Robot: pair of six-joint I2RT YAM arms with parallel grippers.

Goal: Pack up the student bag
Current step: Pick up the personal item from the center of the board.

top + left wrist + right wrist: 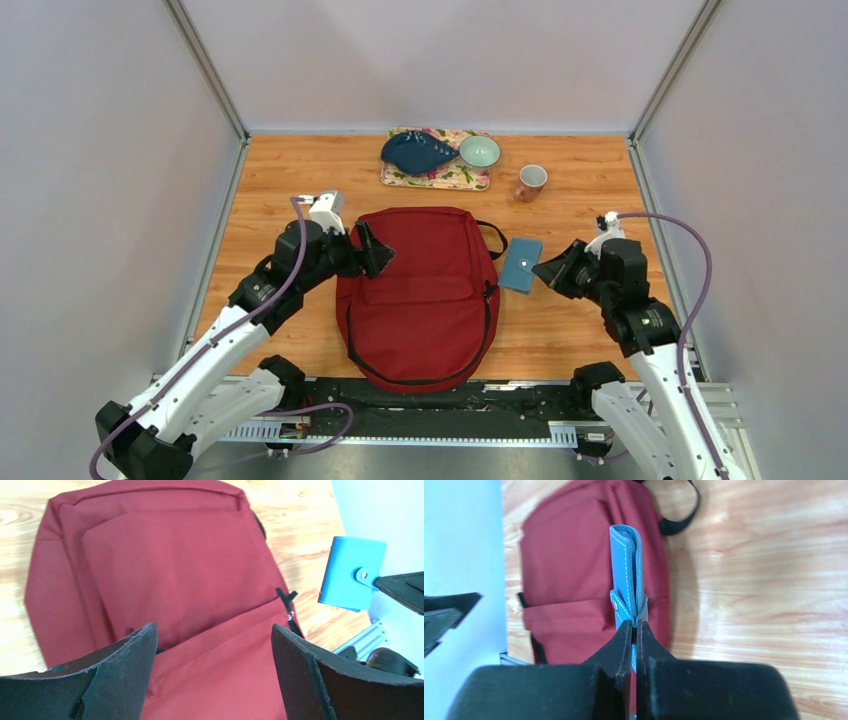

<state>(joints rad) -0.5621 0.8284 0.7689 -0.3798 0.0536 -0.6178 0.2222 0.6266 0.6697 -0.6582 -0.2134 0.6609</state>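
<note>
The dark red student bag (420, 300) lies flat in the middle of the table, its black top loop at the far right corner. It also shows in the left wrist view (170, 575) and in the right wrist view (569, 580). My left gripper (372, 250) is open and empty, well above the bag's upper left part; its fingers (120, 675) straddle the front pocket seam. My right gripper (548, 270) is shut on a small blue wallet (521, 264), held off the table just right of the bag. The wallet shows edge-on in the right wrist view (626, 570).
A floral tray (440, 176) at the back holds a dark blue dish (415, 152) and a pale green bowl (480, 151). A pink mug (531, 181) stands to its right. Grey walls enclose the table on three sides.
</note>
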